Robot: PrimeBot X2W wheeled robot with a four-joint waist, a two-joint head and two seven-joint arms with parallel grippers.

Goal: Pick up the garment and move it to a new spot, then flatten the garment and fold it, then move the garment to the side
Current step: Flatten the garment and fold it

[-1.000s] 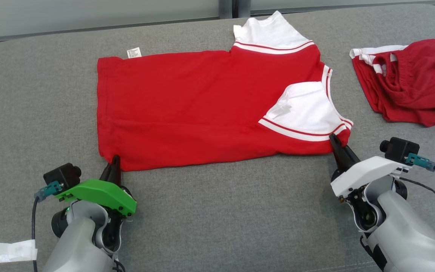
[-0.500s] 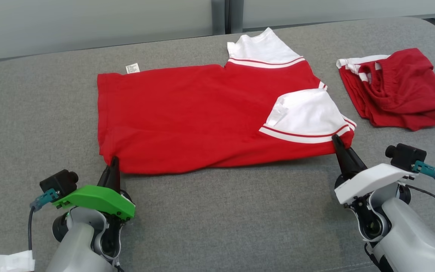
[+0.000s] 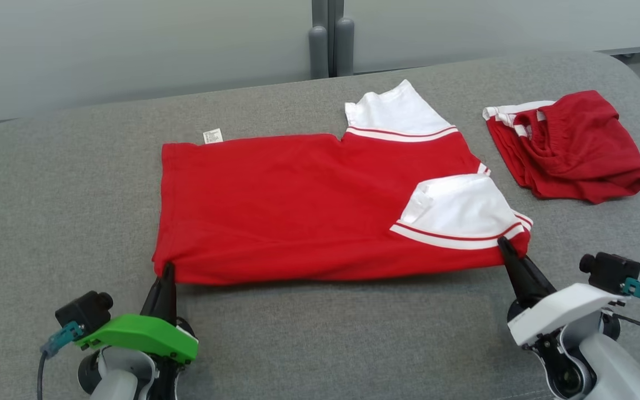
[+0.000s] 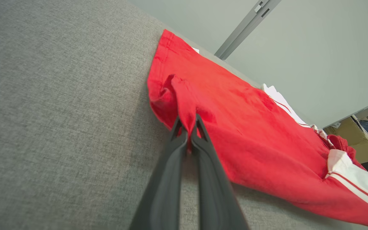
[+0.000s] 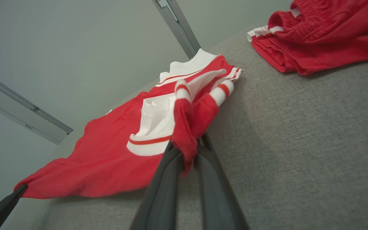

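I have the red shirt (image 3: 298,200) pinched at both near corners.
My left gripper (image 3: 167,268) clamps its near-left hem, my right gripper (image 3: 502,243) its near-right shoulder; it lies spread on the grey cushion (image 3: 320,339).

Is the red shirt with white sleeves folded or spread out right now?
Spread out, not folded: the red shirt lies flat across the gray cushion, only its near white sleeve turned in over the body.

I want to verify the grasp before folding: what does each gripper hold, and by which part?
Both hold the red shirt: the left gripper pinches its near hem corner, the right gripper its near corner beside the white sleeve.
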